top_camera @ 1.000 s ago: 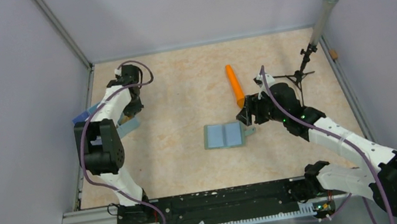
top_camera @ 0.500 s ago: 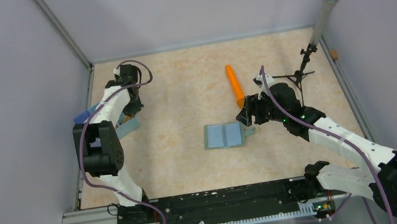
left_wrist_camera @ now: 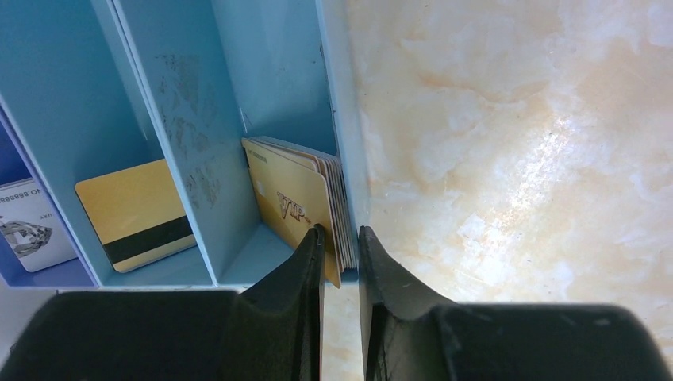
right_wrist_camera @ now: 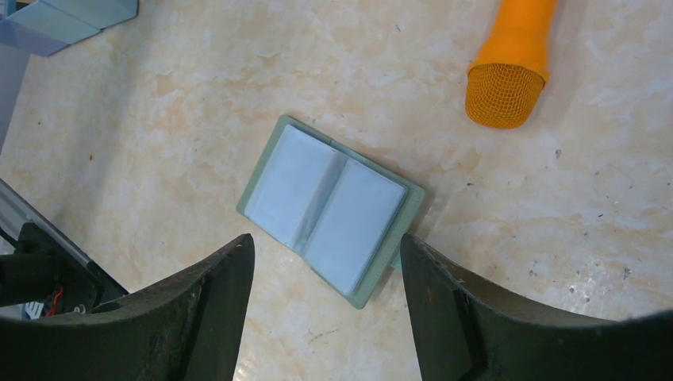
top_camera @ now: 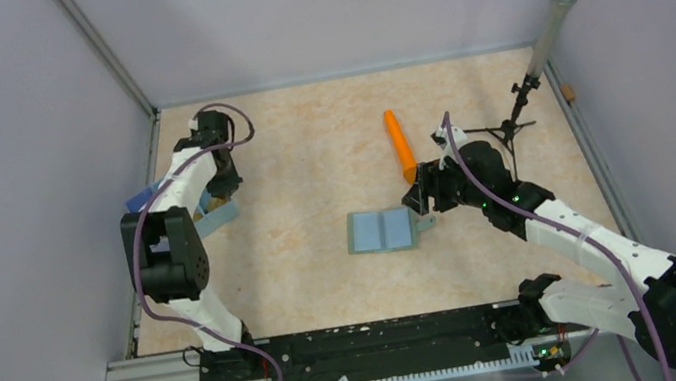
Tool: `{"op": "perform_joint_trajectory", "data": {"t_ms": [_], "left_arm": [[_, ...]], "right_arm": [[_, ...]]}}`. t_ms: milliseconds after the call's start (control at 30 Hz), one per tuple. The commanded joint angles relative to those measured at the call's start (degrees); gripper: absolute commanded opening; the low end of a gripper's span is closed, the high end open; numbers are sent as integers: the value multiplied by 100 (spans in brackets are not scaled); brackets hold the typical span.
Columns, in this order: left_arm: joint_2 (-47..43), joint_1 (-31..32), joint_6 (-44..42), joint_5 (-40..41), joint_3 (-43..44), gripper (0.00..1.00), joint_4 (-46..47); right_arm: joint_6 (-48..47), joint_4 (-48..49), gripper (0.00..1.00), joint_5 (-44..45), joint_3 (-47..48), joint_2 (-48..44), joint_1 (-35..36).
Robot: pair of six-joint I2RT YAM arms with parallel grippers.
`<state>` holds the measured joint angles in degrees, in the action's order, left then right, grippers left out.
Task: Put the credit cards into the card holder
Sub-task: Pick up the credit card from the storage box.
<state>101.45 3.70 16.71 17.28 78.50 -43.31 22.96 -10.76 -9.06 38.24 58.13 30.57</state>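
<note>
Fingers (left_wrist_camera: 305,262) of the left gripper (left_wrist_camera: 340,252) stand nearly closed, with only a slim gap between them. The lower corner of a stack of credit cards (left_wrist_camera: 298,198) sits in that gap, though whether they are pressing on it yet cannot be told. One finger lies against the front card. The other seems to sit outside the wall of the blue tray (left_wrist_camera: 278,71), which holds the stack in its end compartment by the left edge of the worktop (left_wrist_camera: 516,159). A single striped card (left_wrist_camera: 139,210) lies in the next compartment. The jaws may pinch the tray wall along with the cards, so a lift would drag the tray. They may also take several cards at once and shed some on the way. Well apart, near the middle of the worktop, the card holder (right_wrist_camera: 329,208) lies open, pale side up, near an orange cylinder (right_wrist_camera: 512,55). Above it hangs the right gripper (right_wrist_camera: 325,248), spread wide and empty. Unpinned, the holder may slide when a card is pushed in.
</note>
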Motion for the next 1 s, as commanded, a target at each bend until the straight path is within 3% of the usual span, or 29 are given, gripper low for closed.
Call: {"op": "perform_joint_trajectory", "data": {"t_ms": [0,467,700,967], "left_arm": [[-356,-40,113,-371,-60,15,277],[-441,-129,111,-453,-89,11,273],[-505,-142,121,-363,-59,1,217],[-1127,-142,127,-123,-108,0,-109]], "right_arm": [[-35,83,66,-35,114,-72,-51],[-44,71,66,-34,166,-57,-49],[-50,60,66,-39,189,-43,-51],[-77,-55,66,-34,269,-110,-51]]}}
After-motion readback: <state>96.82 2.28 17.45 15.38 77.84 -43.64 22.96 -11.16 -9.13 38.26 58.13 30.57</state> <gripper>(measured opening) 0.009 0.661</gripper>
